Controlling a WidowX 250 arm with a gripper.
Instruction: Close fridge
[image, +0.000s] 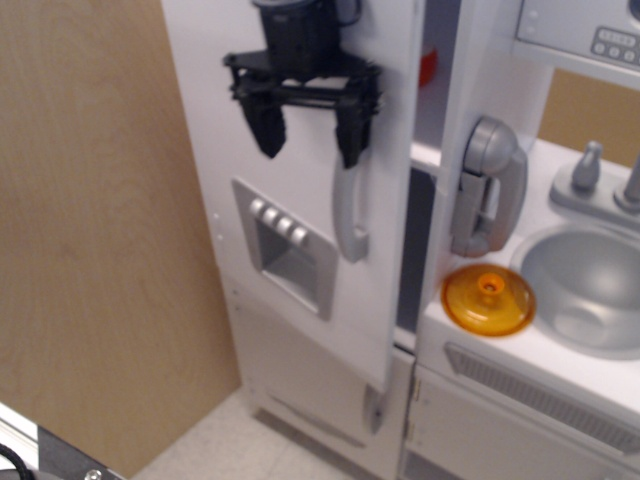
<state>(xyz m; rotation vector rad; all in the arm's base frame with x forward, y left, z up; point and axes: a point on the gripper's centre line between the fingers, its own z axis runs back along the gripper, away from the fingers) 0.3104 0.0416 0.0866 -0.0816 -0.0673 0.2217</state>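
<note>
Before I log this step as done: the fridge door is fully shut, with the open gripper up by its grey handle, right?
Not quite. In the observation.image view the fridge door is nearly shut, with a dark gap left at its right edge. The open gripper is by the grey handle.

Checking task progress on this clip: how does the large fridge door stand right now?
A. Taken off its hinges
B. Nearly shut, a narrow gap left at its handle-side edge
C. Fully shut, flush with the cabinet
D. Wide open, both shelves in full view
B: the fridge door leaves a dark strip of interior showing beside its handle, and the open gripper is at the door's front.
</note>
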